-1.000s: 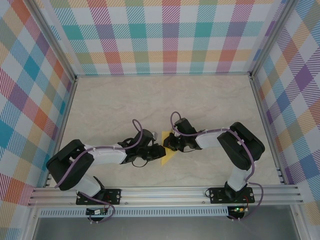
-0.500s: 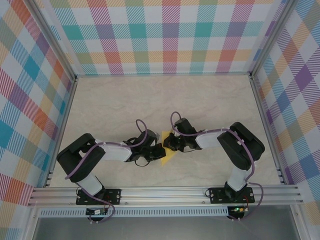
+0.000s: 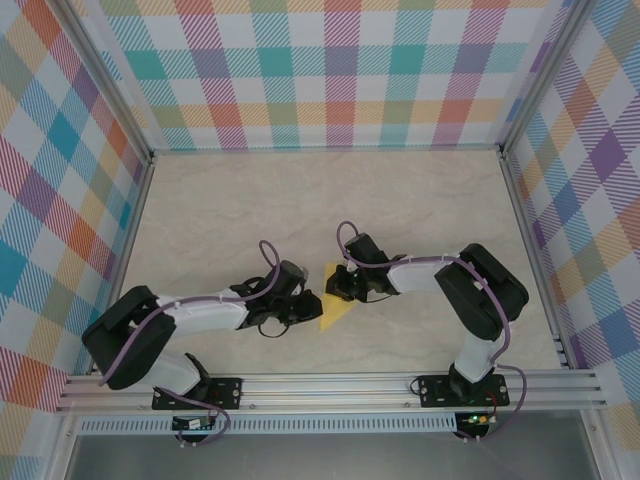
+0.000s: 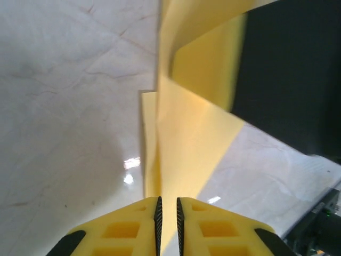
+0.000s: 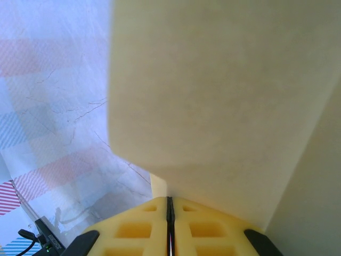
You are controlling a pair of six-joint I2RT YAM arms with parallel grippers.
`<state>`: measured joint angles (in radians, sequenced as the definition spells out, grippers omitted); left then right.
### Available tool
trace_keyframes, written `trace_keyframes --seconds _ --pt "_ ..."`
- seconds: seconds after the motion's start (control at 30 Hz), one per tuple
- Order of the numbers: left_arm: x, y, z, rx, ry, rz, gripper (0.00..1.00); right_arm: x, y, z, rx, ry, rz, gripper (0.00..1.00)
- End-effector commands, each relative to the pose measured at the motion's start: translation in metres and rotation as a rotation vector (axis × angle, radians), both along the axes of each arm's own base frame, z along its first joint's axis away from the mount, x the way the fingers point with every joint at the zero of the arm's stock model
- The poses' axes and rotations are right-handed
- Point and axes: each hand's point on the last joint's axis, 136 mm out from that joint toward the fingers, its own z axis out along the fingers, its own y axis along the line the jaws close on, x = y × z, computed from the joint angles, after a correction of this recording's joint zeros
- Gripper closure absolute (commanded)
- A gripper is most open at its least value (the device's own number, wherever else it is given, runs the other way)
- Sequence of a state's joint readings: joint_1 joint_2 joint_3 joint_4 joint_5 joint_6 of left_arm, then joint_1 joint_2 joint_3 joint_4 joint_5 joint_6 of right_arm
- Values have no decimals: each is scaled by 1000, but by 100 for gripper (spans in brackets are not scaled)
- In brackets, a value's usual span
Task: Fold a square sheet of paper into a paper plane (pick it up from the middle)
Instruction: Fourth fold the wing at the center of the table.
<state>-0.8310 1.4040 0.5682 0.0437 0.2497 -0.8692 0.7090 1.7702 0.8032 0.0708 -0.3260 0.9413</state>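
Gripper, left [image 4: 168,213]: yellow fingertips at the bottom centre of the left wrist view, drawn nearly together with a thin slit between them. The paper's edge runs into the slit. Whether they pinch it or merely bracket it cannot be told.
Square sheet of paper [image 3: 335,310]: yellow and partly folded. It sits just below the centre of the top view, between the two grippers, with one layer flat on the marble-patterned table [image 3: 250,210] and a flap standing up.
Gripper, right [image 5: 169,210]: fingertips pressed together at the bottom centre of the right wrist view, clamped on the sheet's edge. The lifted flap rises from the seam and covers the upper right of that view.
Step in hand: judged to be a fold in progress, with the left gripper moving at the flap's edge while the right pins the base near the crease.
Technique: anchor the lower layer firmly, swing the flap in a low arc so that the edges meet, then press along the crease line rather than beside it.
Risk: thin paper may slip, buckle or tear if the two grippers pull apart.
Writing: none legible on the paper, the grippers or the plaid walls [image 3: 340,80].
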Motion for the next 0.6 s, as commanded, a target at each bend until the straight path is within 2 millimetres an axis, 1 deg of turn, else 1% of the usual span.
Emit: trace_keyframes --seconds 0.0,0.07,0.1,0.27,0.33,0.43,0.57 --pt "1 -8 21 -25 -43 -36 81 -25 -39 -42 -185 103 -31 90" --pt "2 -20 28 -74 -39 -58 80 -26 -39 -43 -182 106 -34 90" --pt "2 -26 28 -89 -29 -73 80 -26 -39 -44 -182 107 -34 90" --pt "9 -46 17 -138 1 -84 80 -26 -37 -47 -175 116 -36 90" --pt "11 -49 10 -141 10 -79 80 -28 -38 -49 -177 121 -37 90" --pt "14 -47 -3 -116 21 -63 81 -28 -38 -49 -177 120 -39 90" --pt "10 -37 -23 -44 52 -45 82 -27 -38 -49 -174 120 -37 90"
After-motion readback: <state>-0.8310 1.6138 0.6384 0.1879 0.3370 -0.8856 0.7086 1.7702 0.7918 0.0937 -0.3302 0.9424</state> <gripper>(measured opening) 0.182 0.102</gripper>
